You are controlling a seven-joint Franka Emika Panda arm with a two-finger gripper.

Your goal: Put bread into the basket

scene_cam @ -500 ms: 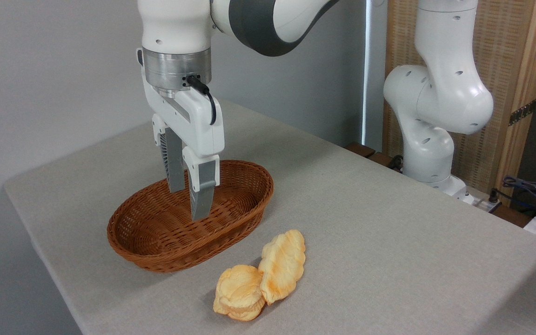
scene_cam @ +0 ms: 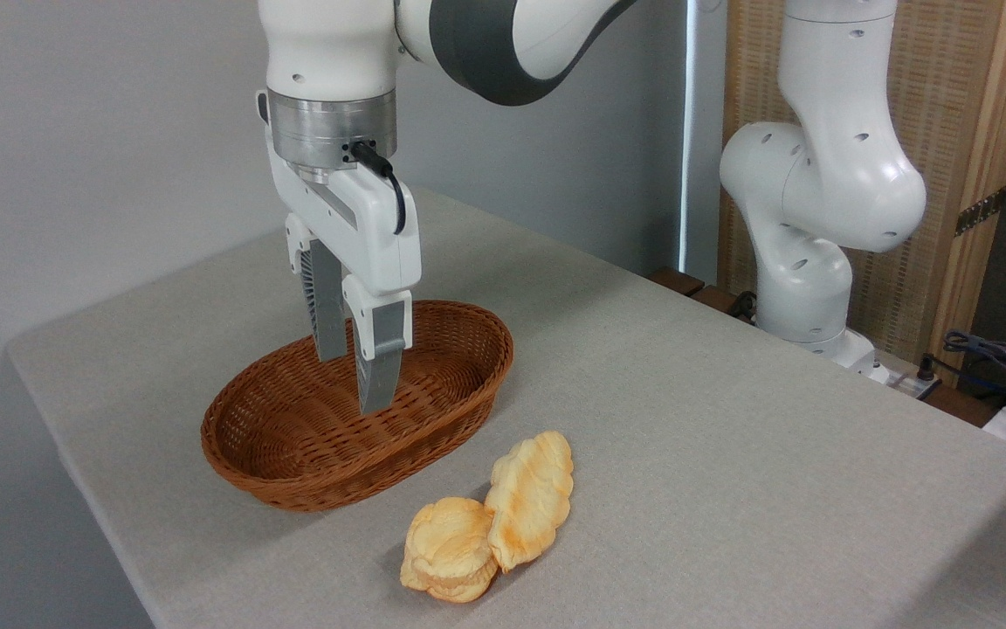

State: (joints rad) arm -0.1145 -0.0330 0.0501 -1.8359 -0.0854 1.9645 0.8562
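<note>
Nothing has moved since the earlier frame: your hand (scene_cam: 354, 384) hangs over the basket (scene_cam: 285, 454), fingers fully parted, empty. You'll find the bread (scene_cam: 531, 500) on the surface just right of it, touching the bun (scene_cam: 451, 550), long axis near-to-far. It looks light, soft, crushable; grip gently across its narrow middle.

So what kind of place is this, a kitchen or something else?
Probably a robot lab or test room, not a kitchen: a white robot arm bolted beside a plain grey table, loose cables at the right edge, and only a basket and bread set out.
</note>
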